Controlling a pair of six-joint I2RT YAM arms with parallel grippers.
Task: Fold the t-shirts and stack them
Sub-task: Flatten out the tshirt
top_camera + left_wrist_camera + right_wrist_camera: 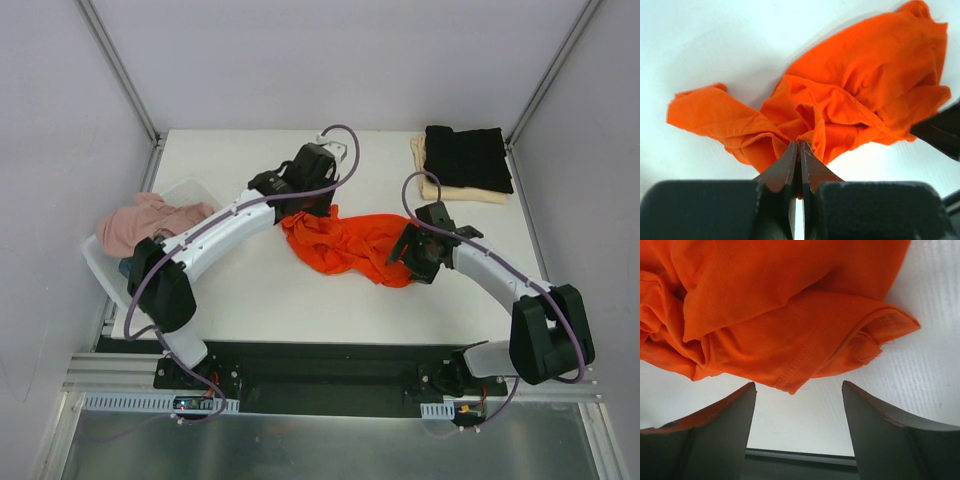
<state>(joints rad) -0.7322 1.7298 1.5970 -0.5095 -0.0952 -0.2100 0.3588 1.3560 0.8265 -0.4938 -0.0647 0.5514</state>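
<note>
The crumpled orange-red t-shirt (345, 243) lies at the middle of the tabletop (250, 290). The left gripper (799, 150) is clamped on a fold at its left end. The right gripper (799, 405) stands with jaws apart at its right end, the hem just ahead.

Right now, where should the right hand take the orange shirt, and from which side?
Grip the stitched hem at the corner of the shirt just ahead of the open right hand. Come in low from the right: that edge lies loose, clear of the bunched middle, and the left hand pinches the opposite side.
</note>
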